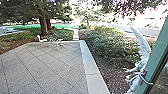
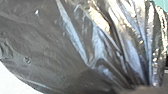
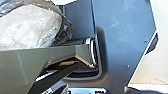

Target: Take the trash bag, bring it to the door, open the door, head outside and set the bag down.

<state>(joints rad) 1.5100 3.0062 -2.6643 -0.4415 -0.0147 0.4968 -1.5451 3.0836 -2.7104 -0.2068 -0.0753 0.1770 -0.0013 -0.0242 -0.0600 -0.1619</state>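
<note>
Trash bag (image 2: 50, 47) is close before the left jaws, its dark film drawn into tight folds, probably so its weight hangs from the neck. Whether either pair of jaws is apart or together, I cannot tell. Carrying it near the robot's base (image 3: 120, 27) likely keeps it clear of the green frame (image 1: 157, 52); beyond the jaws lies open paving (image 1: 50, 65) for setting down.

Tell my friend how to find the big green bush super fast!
Find the paved yard, then the pale stone strip along its right edge. The bush grows on that strip's other side, beside brown ground. It looks bigger and nearer than the low greenery by the tree trunks.
</note>
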